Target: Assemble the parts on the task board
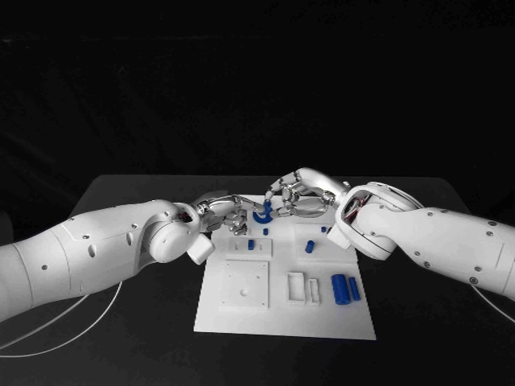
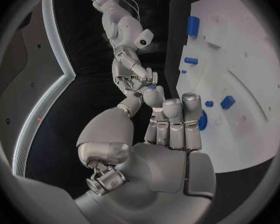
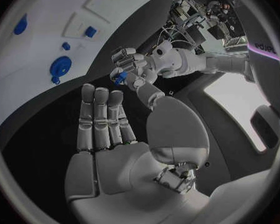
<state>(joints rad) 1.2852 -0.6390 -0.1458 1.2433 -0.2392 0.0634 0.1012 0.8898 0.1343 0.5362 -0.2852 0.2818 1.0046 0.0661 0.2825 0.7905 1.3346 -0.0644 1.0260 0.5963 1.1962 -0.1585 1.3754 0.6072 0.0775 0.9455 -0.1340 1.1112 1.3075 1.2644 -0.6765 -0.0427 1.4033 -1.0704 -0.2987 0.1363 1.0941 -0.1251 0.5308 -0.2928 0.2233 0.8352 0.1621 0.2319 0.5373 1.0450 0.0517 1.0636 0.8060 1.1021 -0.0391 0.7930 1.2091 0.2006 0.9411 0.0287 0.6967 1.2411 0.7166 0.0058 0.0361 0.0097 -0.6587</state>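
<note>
The white task board lies in the middle of the table. Both hands meet over its far edge. My left hand pinches a small blue part at its fingertips; the right wrist view shows that part in the left hand. My right hand hovers close beside it with its fingers bent and close together and nothing in the palm; whether its thumb touches the part is unclear. A round blue part sits on the board and also appears behind the left hand's fingers.
Two blue cylinders lie side by side in the board's near right corner. Small blue parts stand in the far half. White raised blocks and slots take up the near half. Black table surrounds the board.
</note>
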